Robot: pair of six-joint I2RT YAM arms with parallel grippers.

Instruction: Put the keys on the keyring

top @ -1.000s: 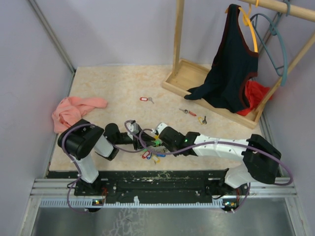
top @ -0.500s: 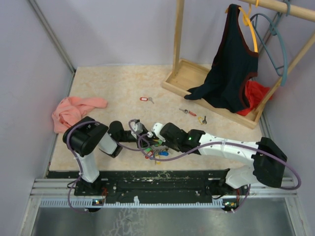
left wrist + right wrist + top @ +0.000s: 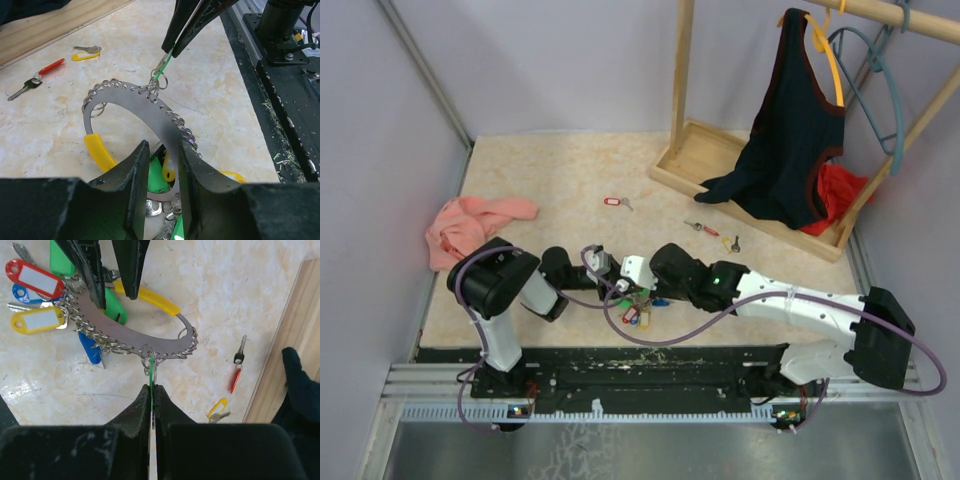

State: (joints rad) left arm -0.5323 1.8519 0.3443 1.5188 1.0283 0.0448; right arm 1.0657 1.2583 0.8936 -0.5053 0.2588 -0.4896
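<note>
Up front, the left gripper (image 3: 162, 147) clamps the keyring (image 3: 126, 95) while the right gripper (image 3: 152, 390) pinches a green key (image 3: 151, 372) at its rim; threading it on likely needs a careful twist next.

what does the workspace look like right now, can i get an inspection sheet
surface: beige marbled table
job's things: keyring held off the table, many tagged keys hanging from it; three loose keys lie on the table: red window-tag key, slim red-tag key, yellow-tag key
clutter: pink cloth at the left edge
grippers: left gripper clamps the keyring band; right gripper pinches a green-tagged key at the keyring
cables: purple cable loops beside the keyring
surroundings: wooden rack with dark top, teal hanger, red cloth
</note>
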